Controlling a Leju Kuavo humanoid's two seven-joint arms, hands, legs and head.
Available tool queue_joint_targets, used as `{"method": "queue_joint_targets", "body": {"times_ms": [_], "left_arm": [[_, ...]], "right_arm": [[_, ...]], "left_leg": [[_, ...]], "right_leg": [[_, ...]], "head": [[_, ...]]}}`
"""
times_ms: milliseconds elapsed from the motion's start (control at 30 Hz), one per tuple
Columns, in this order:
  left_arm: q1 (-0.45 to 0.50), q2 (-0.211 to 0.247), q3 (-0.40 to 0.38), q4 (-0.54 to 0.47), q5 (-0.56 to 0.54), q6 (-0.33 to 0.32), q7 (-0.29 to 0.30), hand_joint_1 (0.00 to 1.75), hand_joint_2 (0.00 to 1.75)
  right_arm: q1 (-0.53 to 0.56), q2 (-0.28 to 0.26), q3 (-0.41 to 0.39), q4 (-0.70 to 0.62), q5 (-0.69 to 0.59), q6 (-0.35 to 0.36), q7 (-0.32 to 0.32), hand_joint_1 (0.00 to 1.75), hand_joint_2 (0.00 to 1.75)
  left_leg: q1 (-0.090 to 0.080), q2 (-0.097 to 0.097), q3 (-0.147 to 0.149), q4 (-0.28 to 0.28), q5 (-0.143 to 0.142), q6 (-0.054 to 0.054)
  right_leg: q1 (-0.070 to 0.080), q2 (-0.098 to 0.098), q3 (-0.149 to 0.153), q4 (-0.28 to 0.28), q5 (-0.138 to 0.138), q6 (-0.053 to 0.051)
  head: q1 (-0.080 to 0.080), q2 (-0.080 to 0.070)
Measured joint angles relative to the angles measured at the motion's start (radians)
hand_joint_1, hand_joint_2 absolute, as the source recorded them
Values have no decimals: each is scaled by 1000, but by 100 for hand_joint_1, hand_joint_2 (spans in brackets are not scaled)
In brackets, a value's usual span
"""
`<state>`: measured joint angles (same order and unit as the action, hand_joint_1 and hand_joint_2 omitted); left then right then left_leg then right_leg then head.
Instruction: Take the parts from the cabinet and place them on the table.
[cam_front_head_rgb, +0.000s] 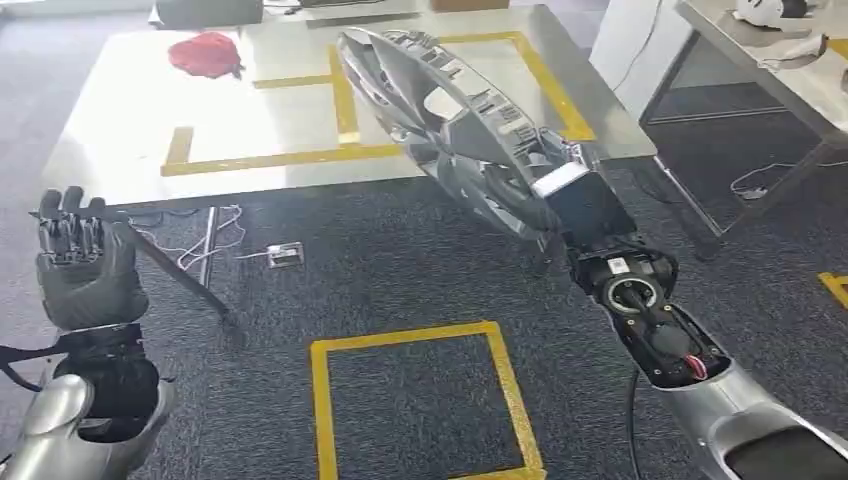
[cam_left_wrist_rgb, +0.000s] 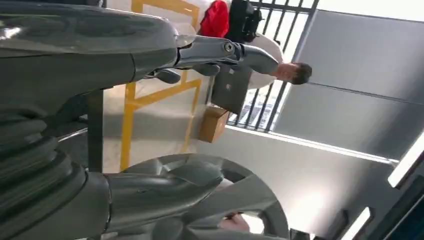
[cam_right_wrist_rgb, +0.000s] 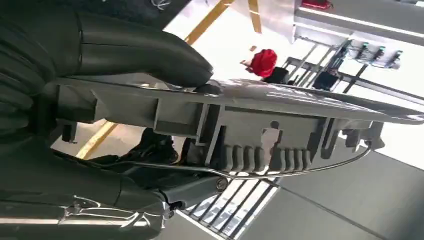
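Note:
A silver wheel cover (cam_front_head_rgb: 445, 110) hangs tilted on edge over the front of the steel table (cam_front_head_rgb: 130, 110), across its yellow tape lines. My right hand (cam_front_head_rgb: 560, 205) grips the cover's lower rim; in the right wrist view the thumb (cam_right_wrist_rgb: 145, 47) presses on the rim of the wheel cover (cam_right_wrist_rgb: 280, 125), whose ribbed underside and wire ring show. My left hand (cam_front_head_rgb: 85, 265) is raised at the left, near the table's front corner, fingers up and apart, holding nothing. In the left wrist view the left thumb lies in front of the wheel cover (cam_left_wrist_rgb: 250, 190).
A red cloth (cam_front_head_rgb: 205, 52) lies at the table's back left. A yellow tape square (cam_front_head_rgb: 420, 400) marks the dark carpet below me. A second table (cam_front_head_rgb: 780, 70) stands at the right. A person (cam_left_wrist_rgb: 280, 67) stands beyond the table, near a cardboard box (cam_left_wrist_rgb: 212, 122).

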<state>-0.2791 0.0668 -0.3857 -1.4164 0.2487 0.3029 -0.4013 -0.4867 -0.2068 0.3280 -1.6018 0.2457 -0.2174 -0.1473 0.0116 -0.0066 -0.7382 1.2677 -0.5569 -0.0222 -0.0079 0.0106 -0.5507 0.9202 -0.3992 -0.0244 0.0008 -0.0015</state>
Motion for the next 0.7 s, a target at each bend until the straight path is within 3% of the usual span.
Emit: {"method": "queue_joint_targets", "body": {"times_ms": [33,67,133,167,200,233,300,333,367,400,467,533,567,600,667,700], "left_arm": [[0,0,0,0,0,0,0,0,175],[0,1,0,0,0,0,0,0,175],[0,3,0,0,0,0,0,0,175],[0,3,0,0,0,0,0,0,175],[-2,3,0,0,1,1,2,0,175],[0,3,0,0,2,1,3,0,175],[-2,3,0,-1,2,1,3,0,175],[-3,3,0,-3,2,2,3,0,175],[-4,3,0,-3,2,2,3,0,175],[-4,3,0,-3,2,2,3,0,175],[-1,3,0,-3,2,2,5,0,175],[4,3,0,-3,3,3,6,0,175],[7,3,0,-3,3,3,7,0,175],[7,3,0,-3,3,3,7,0,175],[7,3,0,-3,3,3,7,0,175],[7,3,0,-3,3,3,8,0,175]], "right_arm": [[-2,-2,-4,8,0,0,-1,175,175],[-3,-3,-6,14,0,0,-2,175,175],[-8,-6,-15,25,0,0,-5,175,175],[-15,-8,-19,30,0,0,-8,175,175],[-22,-10,-24,36,0,0,-10,175,175],[-32,-13,-30,40,0,0,-10,175,175],[-39,-18,-37,46,0,0,-10,175,175],[-40,-22,-42,48,0,-2,-11,175,175],[-43,-26,-45,50,0,-2,-11,175,175],[-50,-27,-46,54,0,-2,-12,175,175],[-52,-29,-53,59,0,-2,-17,175,175],[-49,-30,-56,66,0,-3,-20,175,175],[-49,-32,-57,73,0,-3,-20,175,175],[-50,-35,-57,79,0,-3,-20,175,175],[-51,-37,-59,82,2,-3,-23,175,175],[-52,-37,-61,87,5,-3,-25,175,175]], "left_leg": [[0,0,-7,-24,19,2],[0,0,5,-85,65,4],[-2,0,57,-266,205,17],[-8,1,65,-336,255,25],[-12,2,75,-341,224,29],[-13,0,73,-337,237,33],[-14,0,84,-340,220,44],[-7,0,101,-344,217,48],[-5,-2,113,-347,211,52],[-4,-2,122,-347,205,56],[-4,-2,135,-347,191,57],[-2,-3,151,-346,175,55],[-1,-4,169,-345,162,52],[0,-5,184,-345,151,49],[3,-6,213,-344,129,41],[3,-6,220,-345,117,33]], "right_leg": [[0,1,11,0,-9,1],[0,1,25,0,-19,2],[1,1,53,1,-42,7],[5,2,57,5,-52,12],[6,5,52,7,-60,18],[5,6,54,5,-65,25],[5,5,70,11,-66,35],[5,4,78,10,-80,42],[1,1,61,42,-91,47],[0,-1,25,117,-112,54],[-3,-1,-74,286,-168,62],[-4,-2,-139,365,-200,66],[-6,-3,-149,344,-180,68],[-7,-4,-139,286,-139,66],[-12,-5,-97,123,-15,67],[-15,-5,-89,41,68,72]], "head": [[-3,0],[-8,0],[-15,0],[-20,0],[-22,0],[-17,0],[-16,0],[-15,0],[-10,0],[-3,0],[8,0],[15,0],[21,0],[24,0],[32,0],[36,0]]}}
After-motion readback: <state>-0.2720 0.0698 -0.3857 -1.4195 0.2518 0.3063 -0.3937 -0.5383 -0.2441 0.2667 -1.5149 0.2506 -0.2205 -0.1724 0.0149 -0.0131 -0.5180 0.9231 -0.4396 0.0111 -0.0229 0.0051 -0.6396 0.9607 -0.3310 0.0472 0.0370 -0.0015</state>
